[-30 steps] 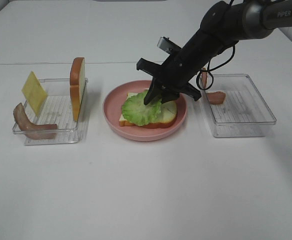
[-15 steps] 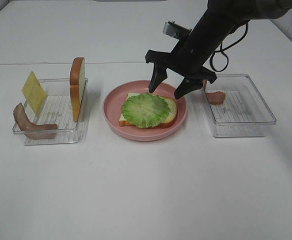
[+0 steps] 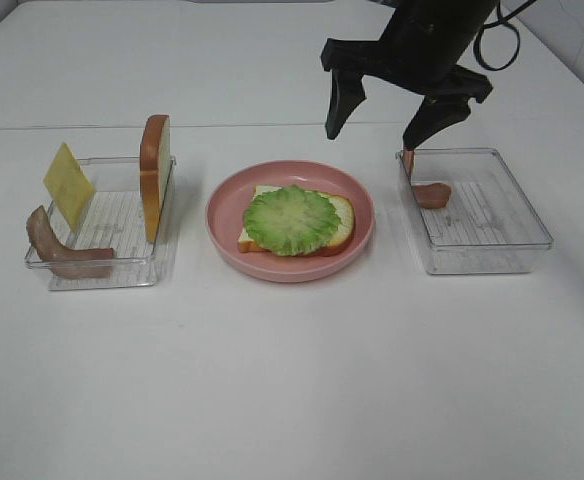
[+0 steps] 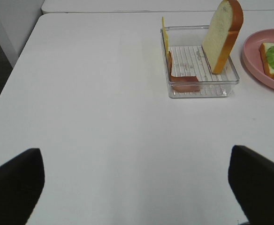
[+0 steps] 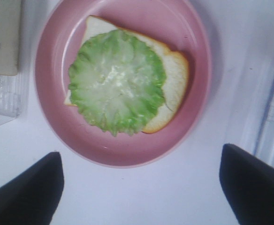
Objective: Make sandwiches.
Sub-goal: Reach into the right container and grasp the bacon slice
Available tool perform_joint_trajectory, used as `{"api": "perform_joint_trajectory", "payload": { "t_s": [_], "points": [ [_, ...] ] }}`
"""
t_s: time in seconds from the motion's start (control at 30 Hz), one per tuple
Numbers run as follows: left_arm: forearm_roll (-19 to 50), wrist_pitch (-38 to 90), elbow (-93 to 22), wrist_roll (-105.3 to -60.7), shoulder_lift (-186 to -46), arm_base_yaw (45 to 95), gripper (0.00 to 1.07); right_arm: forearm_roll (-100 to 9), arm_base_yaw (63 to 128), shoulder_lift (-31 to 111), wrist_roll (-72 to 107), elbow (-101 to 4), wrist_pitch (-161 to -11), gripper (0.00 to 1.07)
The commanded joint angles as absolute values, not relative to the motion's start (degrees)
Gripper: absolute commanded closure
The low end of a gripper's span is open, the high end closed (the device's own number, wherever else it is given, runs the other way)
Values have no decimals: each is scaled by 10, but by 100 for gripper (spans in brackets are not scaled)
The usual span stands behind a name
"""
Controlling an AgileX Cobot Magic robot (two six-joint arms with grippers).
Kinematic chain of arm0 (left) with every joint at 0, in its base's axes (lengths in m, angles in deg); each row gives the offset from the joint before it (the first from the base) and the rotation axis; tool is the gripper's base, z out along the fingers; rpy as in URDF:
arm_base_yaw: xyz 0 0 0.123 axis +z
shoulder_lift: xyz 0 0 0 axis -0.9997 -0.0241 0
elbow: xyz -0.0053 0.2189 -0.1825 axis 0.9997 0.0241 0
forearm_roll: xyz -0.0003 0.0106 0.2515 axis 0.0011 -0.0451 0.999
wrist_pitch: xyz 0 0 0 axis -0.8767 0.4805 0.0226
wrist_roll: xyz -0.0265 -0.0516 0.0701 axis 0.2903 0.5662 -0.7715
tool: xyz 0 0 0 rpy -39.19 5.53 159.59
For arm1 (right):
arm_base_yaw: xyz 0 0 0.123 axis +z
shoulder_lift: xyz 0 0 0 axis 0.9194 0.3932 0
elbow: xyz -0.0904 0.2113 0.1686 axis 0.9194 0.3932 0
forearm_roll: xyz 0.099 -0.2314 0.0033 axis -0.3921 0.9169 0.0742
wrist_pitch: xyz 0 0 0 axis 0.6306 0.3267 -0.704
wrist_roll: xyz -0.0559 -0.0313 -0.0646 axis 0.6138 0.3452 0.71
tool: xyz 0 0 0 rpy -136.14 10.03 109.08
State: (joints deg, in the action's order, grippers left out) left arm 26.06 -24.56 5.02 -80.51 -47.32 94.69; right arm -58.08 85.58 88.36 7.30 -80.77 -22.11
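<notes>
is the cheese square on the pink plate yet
No, the cheese square stands in the left tray; the plate holds only bread and lettuce.

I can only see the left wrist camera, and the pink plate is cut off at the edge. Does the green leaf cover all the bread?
Observer: Not quite; the lettuce leaf lies flat on the bread slice, and the crust corners stick out.
Operator: Where's the other arm's tool?
Observer: The right tool hangs open, raised above the pink plate, holding nothing.
Operator: Any more bacon?
Observer: Yes, a bacon strip lies in the clear tray right of the plate.
</notes>
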Motion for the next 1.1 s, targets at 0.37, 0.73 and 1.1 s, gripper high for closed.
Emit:
{"api": "perform_joint_trajectory", "payload": {
  "t_s": [0.37,0.73,1.1],
  "points": [
    [264,-244,51,-805,-462,946,4,-453,854,853,11,-809,-156,20],
    [264,-244,51,-805,-462,946,4,-422,852,861,7,-816,-198,20],
    [264,-244,51,-805,-462,946,4,-426,839,976,6,-986,-170,20]
  ]
}}
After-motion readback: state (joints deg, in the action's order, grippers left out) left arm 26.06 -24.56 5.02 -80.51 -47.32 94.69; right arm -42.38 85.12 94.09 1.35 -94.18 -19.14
